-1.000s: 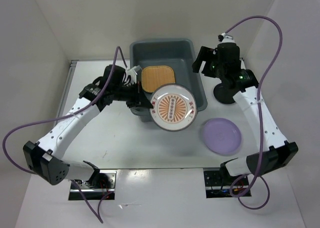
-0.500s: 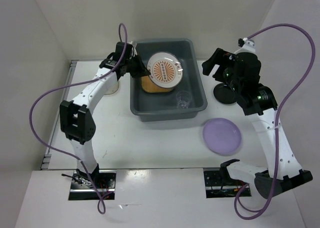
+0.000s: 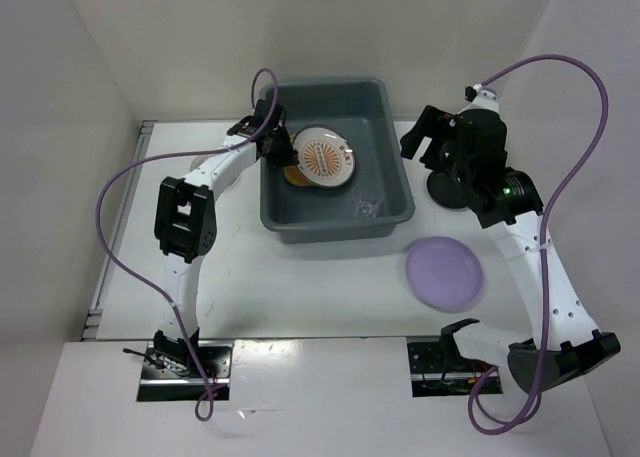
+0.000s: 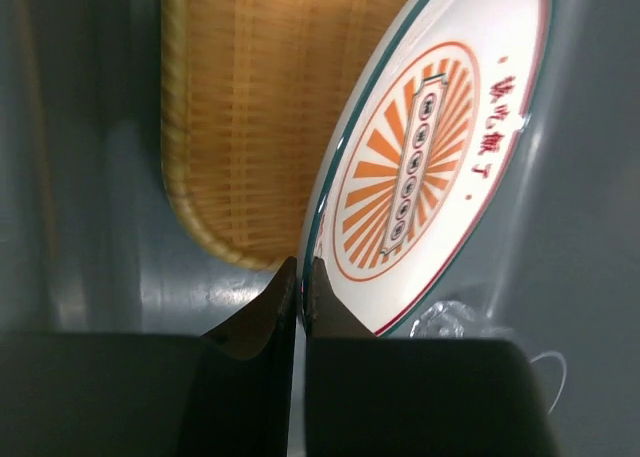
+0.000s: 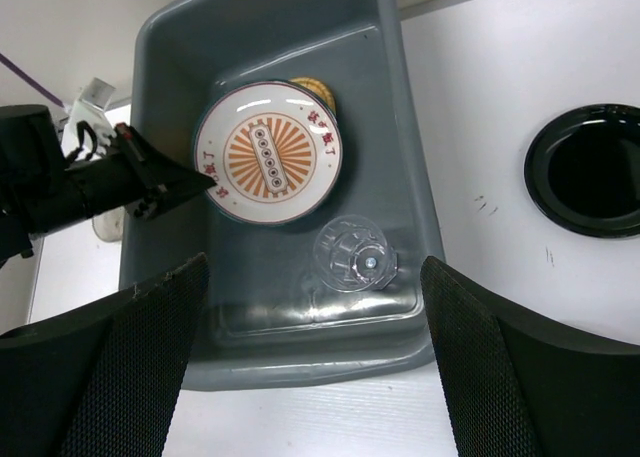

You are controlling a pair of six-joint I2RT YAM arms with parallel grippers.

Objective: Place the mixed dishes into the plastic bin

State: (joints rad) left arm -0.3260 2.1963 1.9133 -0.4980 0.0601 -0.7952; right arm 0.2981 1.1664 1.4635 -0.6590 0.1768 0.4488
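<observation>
The grey-blue plastic bin [image 3: 340, 227] stands at the back of the table. Inside it my left gripper [image 3: 283, 149] is shut on the rim of the orange sunburst plate [image 3: 322, 157], which tilts over the square bamboo tray [image 3: 289, 175]. In the left wrist view the fingertips [image 4: 301, 267] pinch the plate's edge [image 4: 430, 147] above the tray [image 4: 250, 107]. A clear glass cup [image 3: 366, 207] sits in the bin's near right corner. My right gripper [image 3: 425, 142] hangs open and empty above the bin's right side. The lilac plate [image 3: 444, 273] and small black dish [image 3: 447, 190] lie on the table to the right.
In the right wrist view the bin's front wall [image 5: 300, 362], the cup [image 5: 352, 254], the sunburst plate [image 5: 268, 152] and the black dish [image 5: 590, 170] all show between and beside the wide fingers [image 5: 150, 347]. White walls close in the table on the left, back and right.
My left arm has carried the sunburst plate from over the bin's front edge to the back left and lowered it over the bamboo tray. The right arm has risen and shifted slightly.
</observation>
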